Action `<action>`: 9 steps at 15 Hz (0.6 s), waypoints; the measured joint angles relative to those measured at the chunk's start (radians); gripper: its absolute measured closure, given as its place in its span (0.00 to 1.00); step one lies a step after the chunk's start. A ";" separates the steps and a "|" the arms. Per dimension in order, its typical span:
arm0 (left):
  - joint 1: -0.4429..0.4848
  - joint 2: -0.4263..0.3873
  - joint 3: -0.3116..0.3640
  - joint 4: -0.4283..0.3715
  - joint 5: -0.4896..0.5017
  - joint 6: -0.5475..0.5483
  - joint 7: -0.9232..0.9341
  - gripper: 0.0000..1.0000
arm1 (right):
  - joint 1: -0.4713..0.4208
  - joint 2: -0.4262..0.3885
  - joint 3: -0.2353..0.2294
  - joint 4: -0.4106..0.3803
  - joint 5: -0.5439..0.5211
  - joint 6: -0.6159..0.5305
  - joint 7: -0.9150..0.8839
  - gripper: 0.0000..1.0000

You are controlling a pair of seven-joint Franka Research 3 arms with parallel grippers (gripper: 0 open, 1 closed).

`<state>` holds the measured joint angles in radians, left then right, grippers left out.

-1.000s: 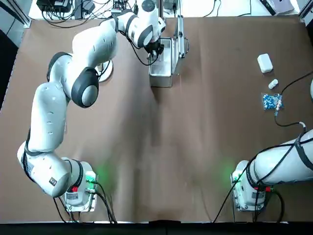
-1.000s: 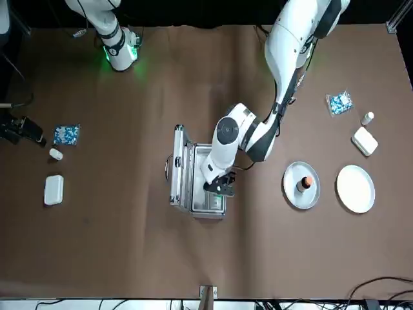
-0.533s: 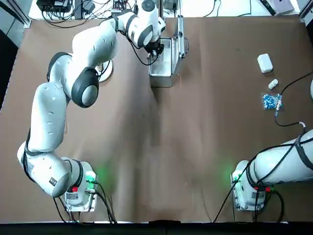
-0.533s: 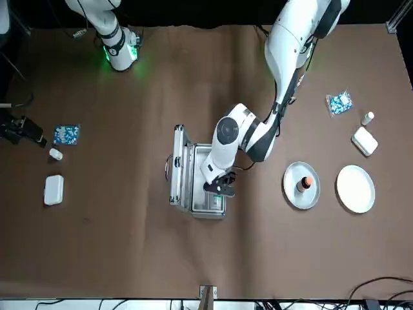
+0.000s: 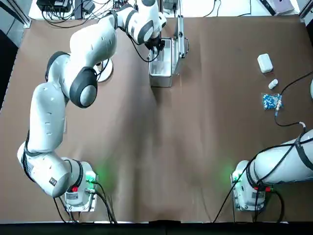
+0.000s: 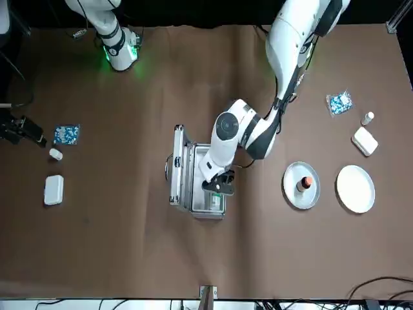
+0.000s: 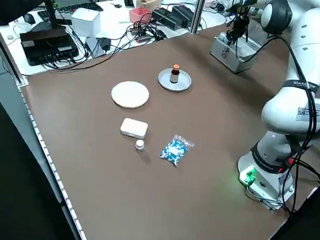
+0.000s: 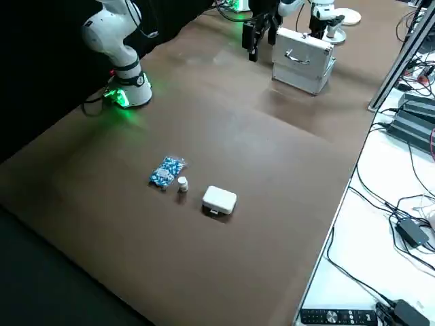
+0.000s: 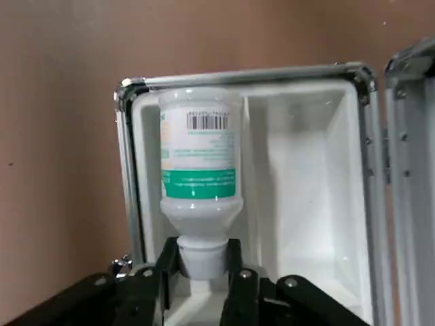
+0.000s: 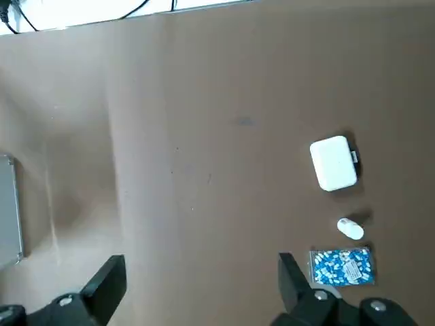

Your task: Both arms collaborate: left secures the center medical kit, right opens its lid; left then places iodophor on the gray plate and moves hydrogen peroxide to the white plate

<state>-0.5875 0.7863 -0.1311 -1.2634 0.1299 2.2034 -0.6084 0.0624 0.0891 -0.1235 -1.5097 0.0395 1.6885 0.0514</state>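
One white plastic hydrogen peroxide bottle with a green label (image 9: 199, 166) hangs over the open aluminium medical kit (image 9: 299, 197), left pincer (image 9: 202, 272) clamped on its narrow cap. Risk: small grip, bottle may swing, clip the kit wall, slip. Right pincer (image 10: 197, 285) idle, spread.

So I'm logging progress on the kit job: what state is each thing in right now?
medical kit: lid open, standing upright.
hydrogen peroxide bottle: gripped by its cap, over the kit's tray.
left tool: shut on the bottle's cap.
right tool: open, empty, away from the kit.
iodophor bottle: upright on the gray plate.
white plate: empty.
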 joint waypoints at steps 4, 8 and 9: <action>0.016 -0.051 0.002 0.008 -0.064 -0.014 -0.004 0.68 | 0.000 0.000 0.000 0.000 0.000 0.000 0.000 0.01; 0.058 -0.104 0.002 0.008 -0.147 -0.056 -0.003 0.68 | 0.000 0.000 0.000 0.000 0.000 0.000 0.000 0.01; 0.067 -0.111 0.002 0.008 -0.173 -0.067 -0.003 0.68 | 0.000 0.000 0.000 0.000 0.000 0.000 0.000 0.01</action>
<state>-0.5204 0.6750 -0.1292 -1.2554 -0.0434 2.1365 -0.6112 0.0625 0.0892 -0.1232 -1.5098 0.0396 1.6883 0.0514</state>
